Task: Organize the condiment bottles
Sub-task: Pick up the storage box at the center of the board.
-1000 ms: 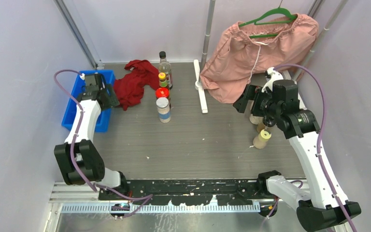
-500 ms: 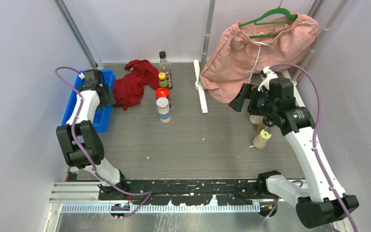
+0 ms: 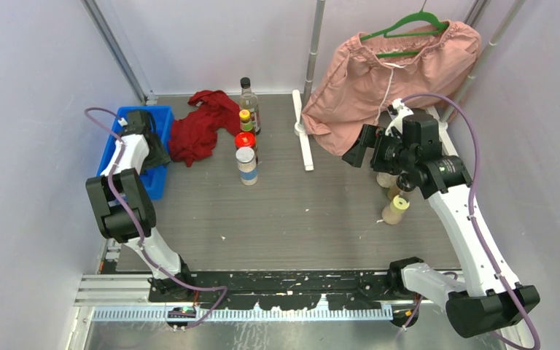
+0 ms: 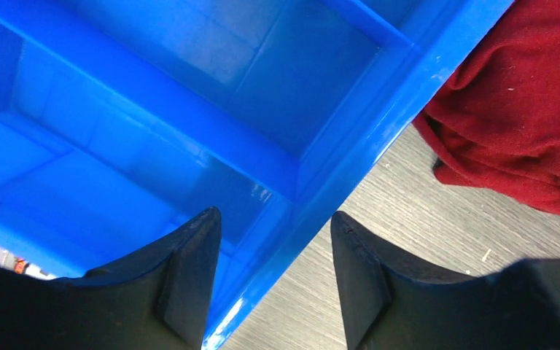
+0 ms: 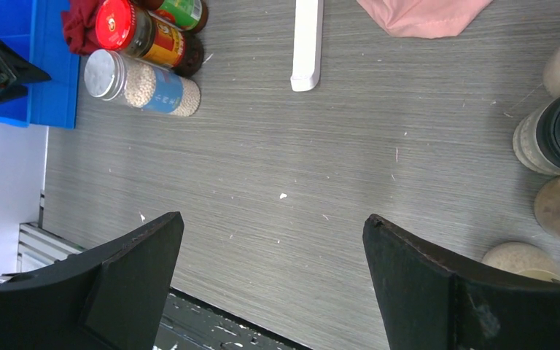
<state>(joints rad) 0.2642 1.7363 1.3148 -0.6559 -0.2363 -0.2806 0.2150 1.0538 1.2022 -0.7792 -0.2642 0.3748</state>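
You have pale lilac walls (image 3: 36, 87) closing the cell on the left, back and right of the frame. The table (image 3: 299, 211) is grey with a fine wood grain, evenly lit and flecked with small white specks. Metal poles (image 3: 316, 44) rise at the upper left, upper centre and upper right. An aluminium rail (image 3: 299, 313) runs along the bottom edge.

Pretty clearly a robotics lab test cell, not a kitchen: bare pale walls framed by metal poles (image 3: 312, 51), a grey tabletop (image 3: 299, 211), a left arm (image 3: 113, 208) and right arm (image 3: 474, 233) bolted to an aluminium rail (image 3: 102, 290). Only homey stuff: condiment bottles (image 3: 246, 166), jars, a red cloth and a pink garment (image 3: 386, 69).
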